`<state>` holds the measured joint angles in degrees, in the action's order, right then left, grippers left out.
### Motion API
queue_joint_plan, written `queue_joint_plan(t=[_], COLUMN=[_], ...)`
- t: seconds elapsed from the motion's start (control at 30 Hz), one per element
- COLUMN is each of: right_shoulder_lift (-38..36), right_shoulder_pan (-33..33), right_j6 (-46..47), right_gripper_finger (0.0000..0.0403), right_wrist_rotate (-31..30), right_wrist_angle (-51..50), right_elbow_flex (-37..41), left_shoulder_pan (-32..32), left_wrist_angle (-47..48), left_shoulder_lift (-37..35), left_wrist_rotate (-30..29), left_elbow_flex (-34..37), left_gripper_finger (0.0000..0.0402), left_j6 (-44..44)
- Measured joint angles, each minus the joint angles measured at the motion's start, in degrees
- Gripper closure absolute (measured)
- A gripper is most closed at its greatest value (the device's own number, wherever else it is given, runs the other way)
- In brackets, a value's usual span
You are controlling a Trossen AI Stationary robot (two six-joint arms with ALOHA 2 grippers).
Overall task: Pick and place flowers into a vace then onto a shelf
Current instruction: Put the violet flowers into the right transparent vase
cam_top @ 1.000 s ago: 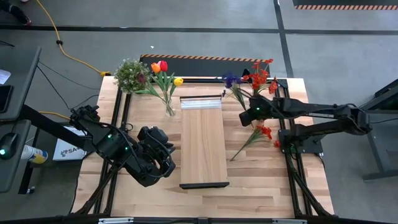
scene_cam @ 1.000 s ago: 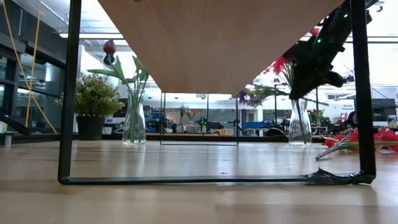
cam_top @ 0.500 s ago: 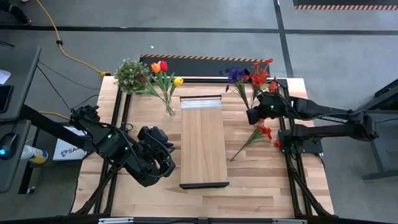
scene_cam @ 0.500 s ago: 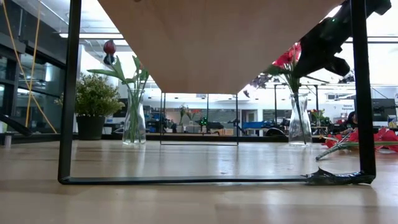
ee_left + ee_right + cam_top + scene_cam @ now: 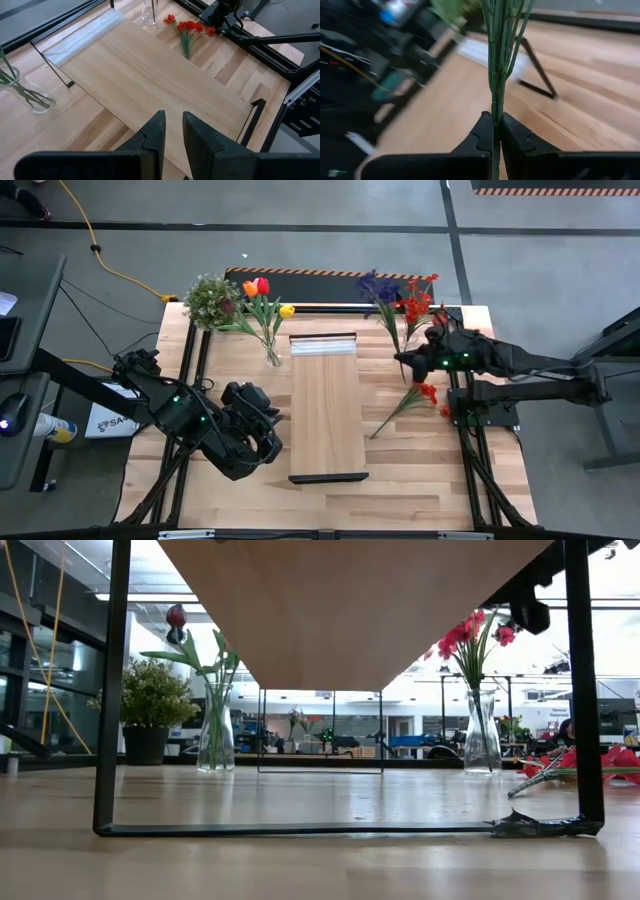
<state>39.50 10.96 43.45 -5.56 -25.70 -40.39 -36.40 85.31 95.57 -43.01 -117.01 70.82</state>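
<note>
Flowers [image 5: 398, 308] higher above the table than before, right tool [image 5: 404, 361] clamped on stems.

On the planked surface [image 5: 420, 470], the shelf [image 5: 325, 408] lies lengthwise in the middle. The right claw [image 5: 405, 361] sits beside its far right corner, among purple and red flowers [image 5: 400, 305]. Red sprays [image 5: 415, 395] lie loose just nearer. Tulips [image 5: 260, 300] stand far left beside a bushy plant [image 5: 210, 300]. The left claw [image 5: 262, 442] hangs by the shelf's near left.

Pale smooth matt wooden shelf [image 5: 326, 410] on black metal legs, clear glossy glass vase [image 5: 216, 728], planked wooden table [image 5: 420, 470].
</note>
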Motion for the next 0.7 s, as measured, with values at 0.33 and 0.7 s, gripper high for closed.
queue_joint_plan(t=[0.33,0.7], right_shoulder_lift=[-6.3,-15.9], right_shoulder_pan=[-2.1,-2.1], right_j6=[-3.6,-12.0], right_gripper_finger=[0.0394,0.0395], right_wrist_rotate=[-0.5,-9.1], right_wrist_angle=[9.7,11.0], right_elbow_flex=[-0.1,-0.1], left_shoulder_pan=[0.0,0.0], left_wrist_angle=[-1.8,-2.9], left_shoulder_lift=[0.0,0.0], left_wrist_rotate=[-0.1,-0.1], left_elbow_flex=[0.0,0.0], left_gripper_finger=[0.03,0.03], left_j6=[0.0,0.0])
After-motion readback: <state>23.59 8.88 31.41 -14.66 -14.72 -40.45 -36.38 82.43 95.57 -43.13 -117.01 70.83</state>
